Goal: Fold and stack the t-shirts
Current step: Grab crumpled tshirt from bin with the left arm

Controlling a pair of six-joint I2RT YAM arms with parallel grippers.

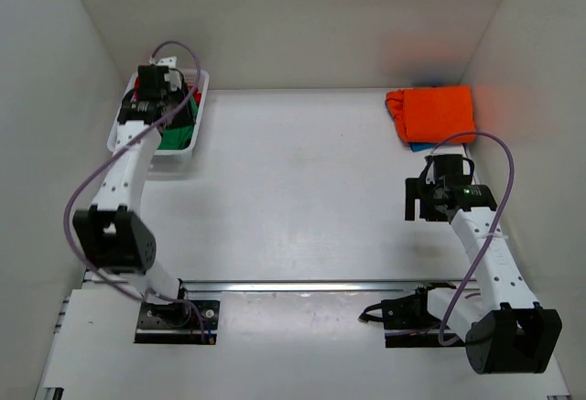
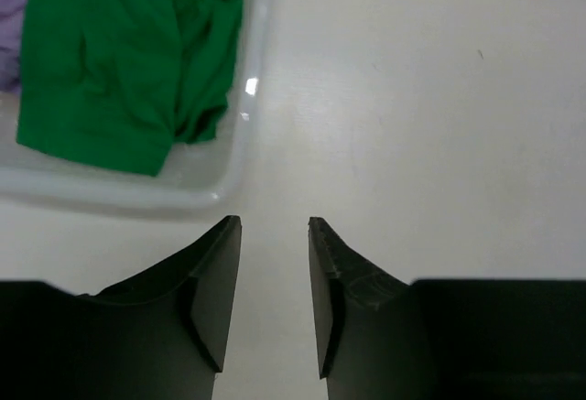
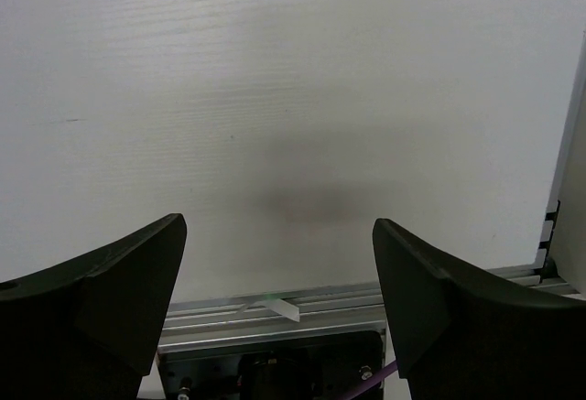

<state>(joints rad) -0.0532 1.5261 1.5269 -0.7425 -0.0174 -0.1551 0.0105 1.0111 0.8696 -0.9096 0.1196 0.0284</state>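
Observation:
The bright green t-shirt (image 2: 119, 61) lies crumpled in the white basket (image 2: 233, 144), with lavender cloth (image 2: 7, 25) beside it. From above, the green t-shirt (image 1: 179, 133) shows under my left arm at the back left. My left gripper (image 2: 275, 226) is empty, its jaws a little apart, and hangs over bare table just outside the basket's corner. In the top view the left gripper (image 1: 157, 89) is mostly hidden by its wrist. A folded orange t-shirt (image 1: 432, 112) lies on a blue one (image 1: 419, 146) at the back right. My right gripper (image 3: 279, 226) is wide open and empty, and in the top view it (image 1: 419, 203) is near the stack.
White walls enclose the table on the left, back and right. The basket's rim (image 1: 203, 80) stands against the back left corner. An aluminium rail (image 3: 275, 313) runs along the near edge by the arm bases.

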